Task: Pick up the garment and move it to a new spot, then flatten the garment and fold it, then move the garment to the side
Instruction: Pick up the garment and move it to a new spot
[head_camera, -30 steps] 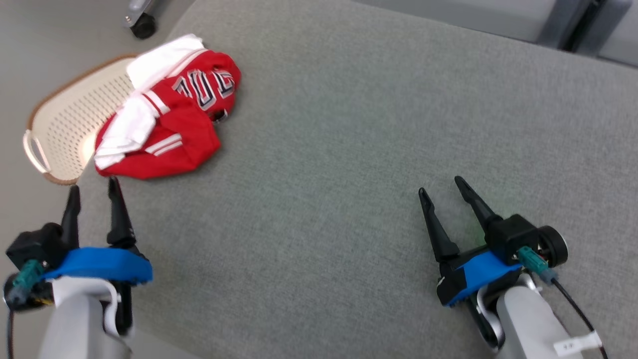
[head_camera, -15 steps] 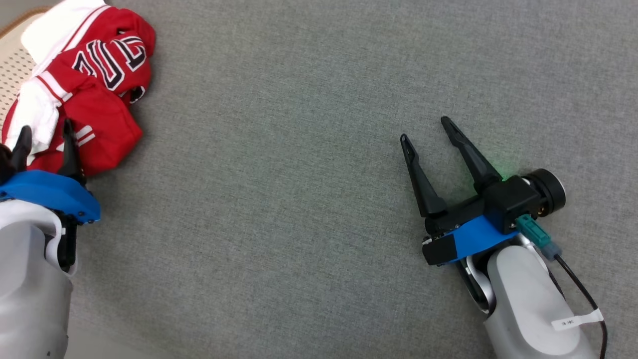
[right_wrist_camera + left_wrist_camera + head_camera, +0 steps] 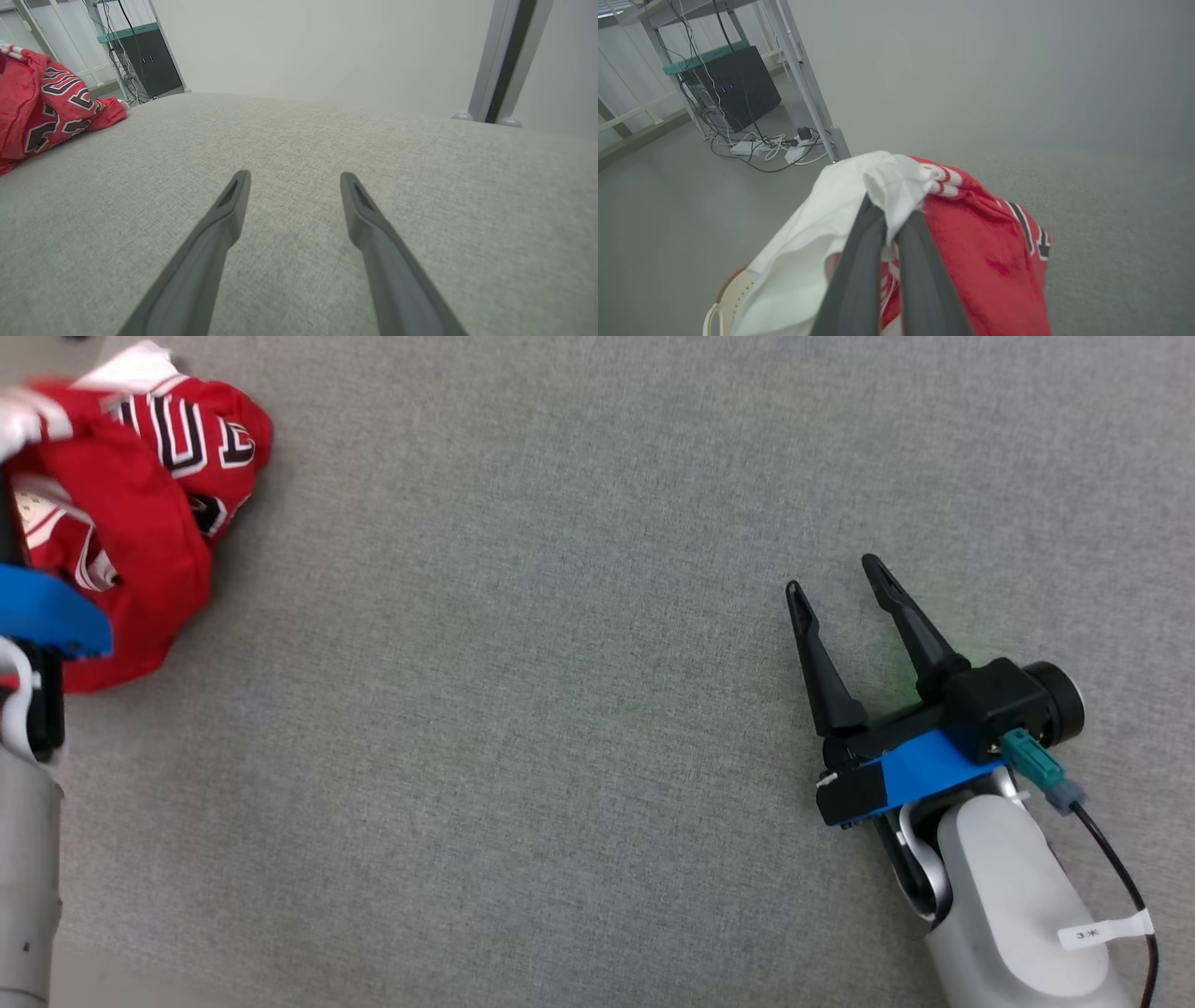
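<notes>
Surface [image 3: 560, 709]: grey fabric-covered top, broad and flat, under both arms.
Garment [image 3: 140, 541]: red and white jersey with dark lettering, bunched at the far left edge of the surface; a white fold is raised and the red body drapes below it.
Basket [image 3: 720, 298]: cream, brown-rimmed, partly hidden under the garment.
Right gripper [image 3: 833, 574]: fingers spread wide, nothing between them, low over bare surface, well apart from the garment.
Left gripper [image 3: 892, 214]: fingers closed tight on the garment's white fold.
</notes>
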